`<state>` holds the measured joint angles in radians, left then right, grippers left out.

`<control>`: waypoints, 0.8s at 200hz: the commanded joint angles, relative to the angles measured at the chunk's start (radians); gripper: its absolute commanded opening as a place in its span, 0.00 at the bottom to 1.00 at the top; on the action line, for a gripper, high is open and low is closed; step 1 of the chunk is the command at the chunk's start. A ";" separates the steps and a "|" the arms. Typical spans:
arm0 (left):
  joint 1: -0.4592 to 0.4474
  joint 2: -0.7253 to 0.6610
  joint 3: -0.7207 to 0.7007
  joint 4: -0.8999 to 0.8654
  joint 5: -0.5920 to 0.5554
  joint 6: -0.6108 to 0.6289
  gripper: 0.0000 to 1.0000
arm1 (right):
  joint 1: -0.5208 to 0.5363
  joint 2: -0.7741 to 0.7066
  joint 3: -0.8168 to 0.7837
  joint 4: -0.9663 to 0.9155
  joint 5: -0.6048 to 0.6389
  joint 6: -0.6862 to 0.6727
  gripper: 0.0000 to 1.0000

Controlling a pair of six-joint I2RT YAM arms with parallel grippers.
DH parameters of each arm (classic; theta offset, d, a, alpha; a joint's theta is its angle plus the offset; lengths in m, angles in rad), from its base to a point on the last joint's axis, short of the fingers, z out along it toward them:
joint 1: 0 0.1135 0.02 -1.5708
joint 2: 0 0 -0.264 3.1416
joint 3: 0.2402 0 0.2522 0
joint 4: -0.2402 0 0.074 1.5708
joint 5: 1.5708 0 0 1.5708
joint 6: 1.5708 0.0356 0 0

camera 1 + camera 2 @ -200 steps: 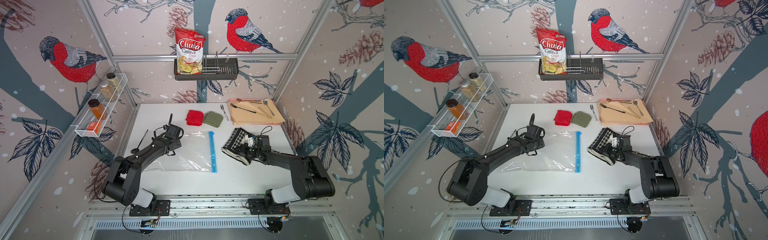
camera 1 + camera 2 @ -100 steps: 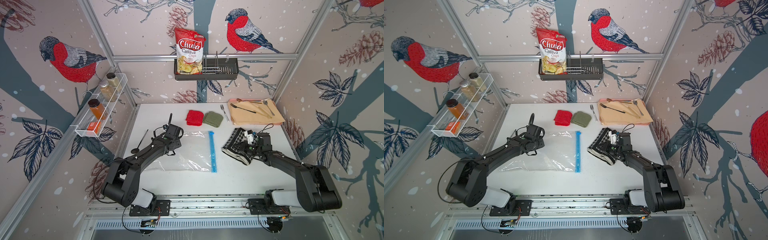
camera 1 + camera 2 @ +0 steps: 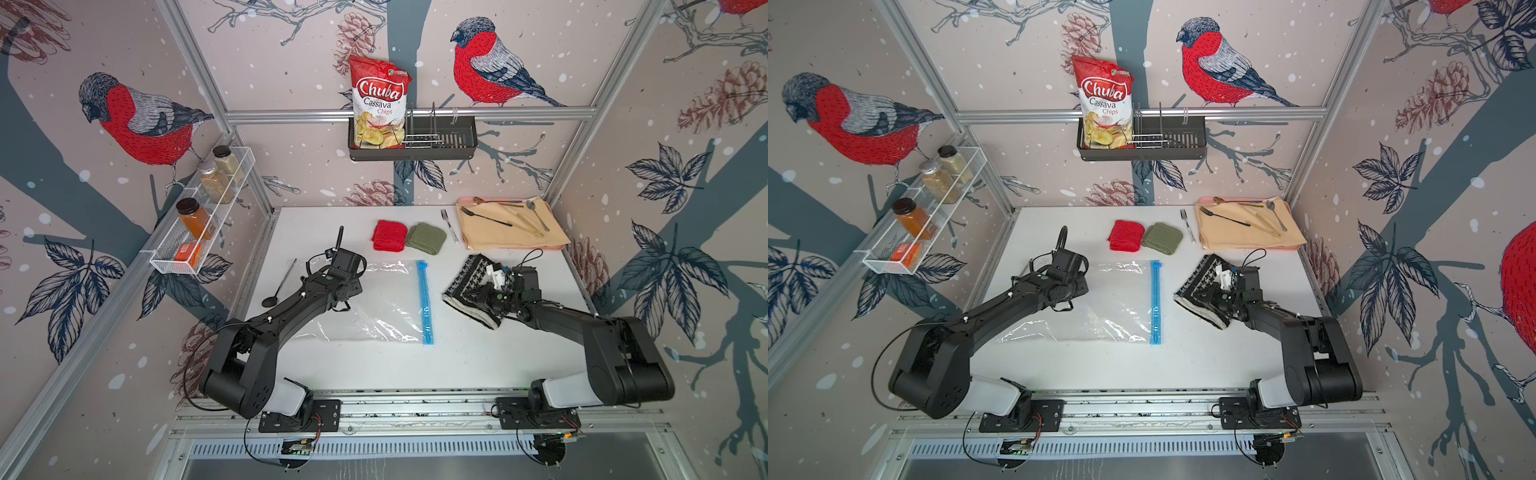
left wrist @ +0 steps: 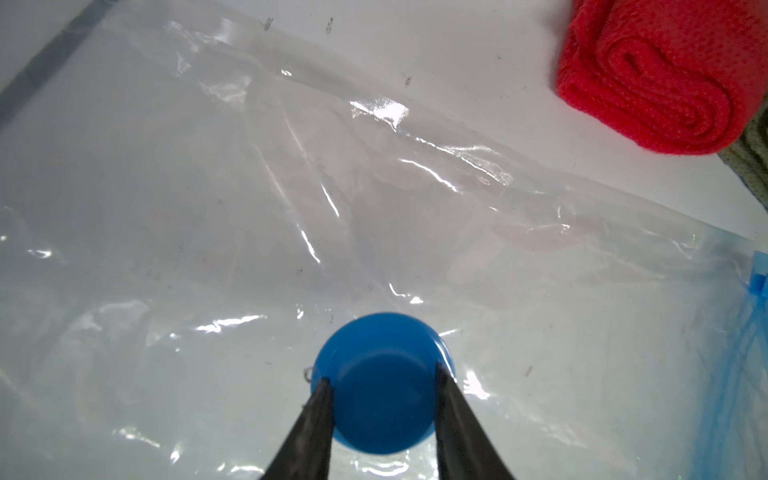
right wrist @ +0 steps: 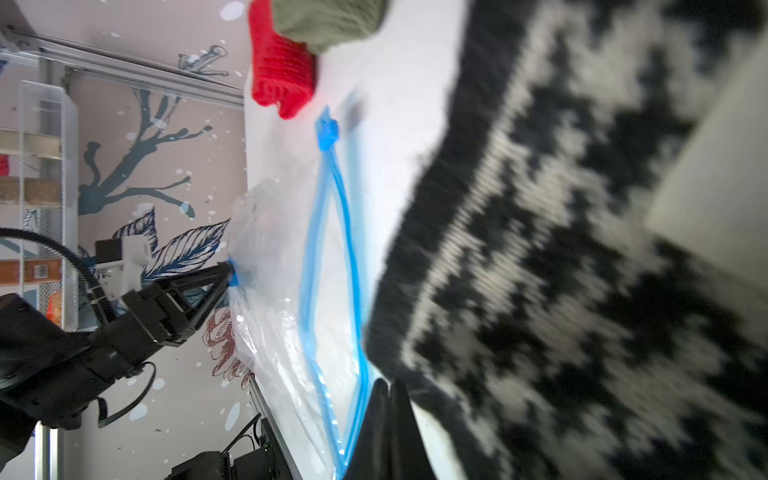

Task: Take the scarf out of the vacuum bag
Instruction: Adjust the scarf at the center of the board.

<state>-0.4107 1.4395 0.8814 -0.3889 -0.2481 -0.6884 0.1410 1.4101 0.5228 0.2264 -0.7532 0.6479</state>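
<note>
The vacuum bag (image 3: pixel 374 303) (image 3: pixel 1100 299) lies flat and see-through on the white table, its light-blue zip strip (image 3: pixel 424 303) facing right. My left gripper (image 4: pixel 382 374) is shut on the bag's round blue valve cap (image 4: pixel 380 399), one finger on each side. The black-and-white scarf (image 3: pixel 469 278) (image 3: pixel 1200 282) lies outside the bag, just right of the zip strip. My right gripper (image 5: pixel 388 384) lies across the scarf (image 5: pixel 582 249), turned on its side and shut. Its tips are at the scarf's edge nearest the bag, and no cloth shows between them.
A red knit piece (image 3: pixel 389 235) and an olive-green one (image 3: pixel 426 237) sit behind the bag. A fork (image 3: pixel 449 224) and a tray (image 3: pixel 552 245) with cloth and cutlery are at the back right. A black spoon (image 3: pixel 279 286) lies left of my left arm.
My right arm has shifted slightly above the scarf. The scarf and the bag stay about where they were, and my left arm has not moved.
</note>
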 commanded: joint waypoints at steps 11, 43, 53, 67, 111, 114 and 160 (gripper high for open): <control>-0.002 -0.010 0.001 -0.019 -0.028 -0.013 0.11 | -0.023 -0.033 0.073 -0.088 0.025 -0.040 0.00; -0.002 -0.021 -0.005 -0.019 -0.031 -0.017 0.11 | -0.050 0.079 0.079 -0.041 0.040 -0.036 0.00; -0.002 -0.021 -0.007 -0.019 -0.032 -0.018 0.11 | -0.050 0.127 0.069 -0.025 0.050 -0.033 0.00; -0.002 -0.021 -0.010 -0.021 -0.030 -0.019 0.11 | -0.052 0.193 0.058 -0.020 0.048 -0.034 0.00; -0.002 -0.021 -0.017 -0.004 -0.025 -0.022 0.11 | -0.059 0.196 0.077 -0.040 0.018 -0.023 0.00; -0.002 -0.020 -0.017 -0.002 -0.024 -0.023 0.11 | -0.058 0.182 0.083 -0.043 0.017 -0.022 0.00; -0.005 -0.019 -0.032 0.010 -0.022 -0.020 0.11 | -0.095 0.062 0.188 -0.137 0.075 -0.054 0.00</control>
<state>-0.4141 1.4235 0.8551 -0.3923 -0.2573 -0.6994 0.0666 1.4937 0.6807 0.1493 -0.7246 0.6228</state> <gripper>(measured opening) 0.371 0.048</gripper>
